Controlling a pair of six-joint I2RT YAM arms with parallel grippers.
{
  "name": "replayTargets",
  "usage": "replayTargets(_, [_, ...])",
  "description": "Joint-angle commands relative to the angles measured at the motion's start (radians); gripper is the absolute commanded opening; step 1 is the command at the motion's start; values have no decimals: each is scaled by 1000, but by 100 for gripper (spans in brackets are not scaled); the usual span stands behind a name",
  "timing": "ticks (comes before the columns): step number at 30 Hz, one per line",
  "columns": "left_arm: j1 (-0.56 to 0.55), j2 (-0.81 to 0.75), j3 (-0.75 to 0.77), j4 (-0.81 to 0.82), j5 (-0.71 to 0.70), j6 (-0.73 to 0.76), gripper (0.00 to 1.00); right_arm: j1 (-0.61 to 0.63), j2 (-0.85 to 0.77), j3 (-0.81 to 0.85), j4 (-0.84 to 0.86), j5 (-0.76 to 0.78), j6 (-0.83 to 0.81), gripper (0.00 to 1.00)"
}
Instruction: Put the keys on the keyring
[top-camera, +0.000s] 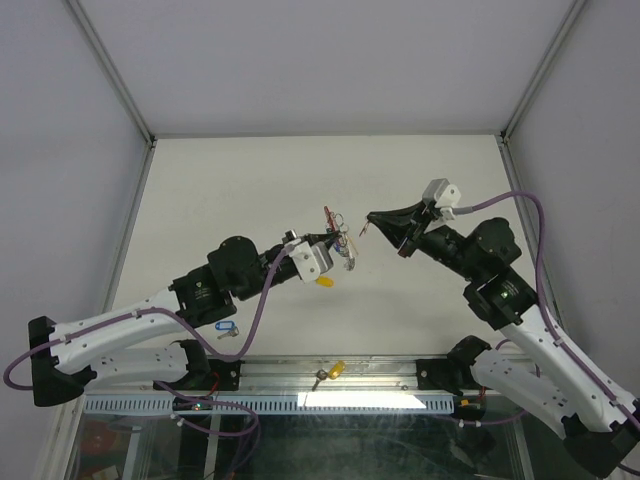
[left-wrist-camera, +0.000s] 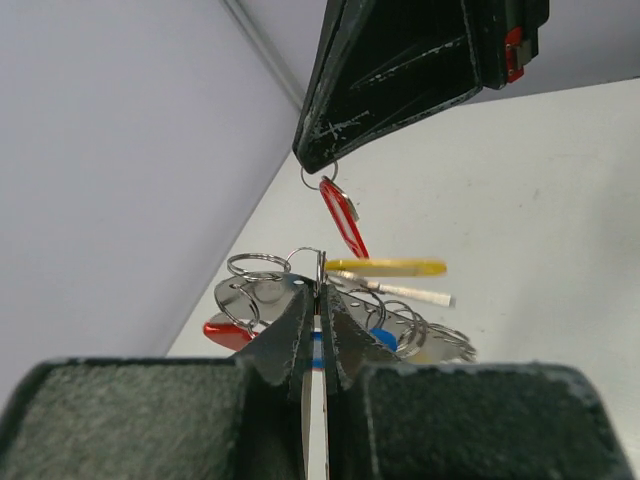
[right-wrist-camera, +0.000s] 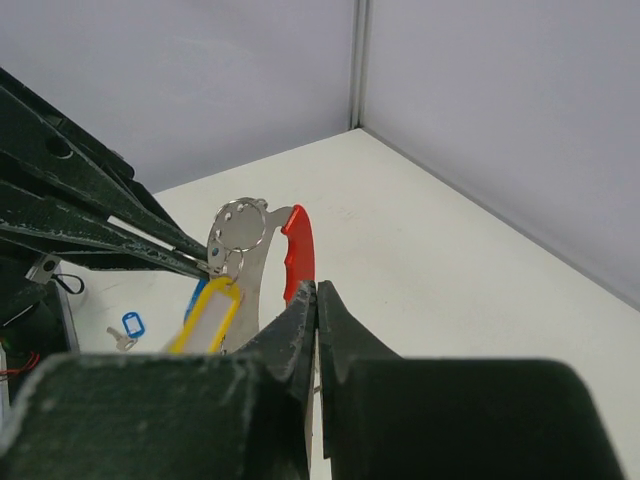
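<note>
Top external view: left pincer (left-wrist-camera: 318, 300) clamps the keyring (left-wrist-camera: 250, 295) aloft above the desk (top-camera: 250, 180); right pincer (left-wrist-camera: 316, 165) pinches a red-tagged key (left-wrist-camera: 340, 215) just beside it. At the desk's near edge lie a blue-tagged key (top-camera: 225, 328) and a yellow-tagged key (top-camera: 333, 370).

The left arm (top-camera: 110, 330) and right arm (top-camera: 540, 345) wear white shells with black joints. A purple cable (top-camera: 495, 201) trails along each. Their black fingers (left-wrist-camera: 400, 60) show pale scratches.
</note>
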Motion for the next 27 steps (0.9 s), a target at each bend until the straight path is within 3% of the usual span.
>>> replayTargets(1, [-14,2,41,62,-126,43,0,4,17,17,54,-79,-13,0])
replayTargets(15, [-14,81,82,197,-187,-280,0,10,99,30,223,-188,69,0])
replayTargets(27, [-14,92,89,217,-222,-331,0,22,93,16,264,-182,96,0])
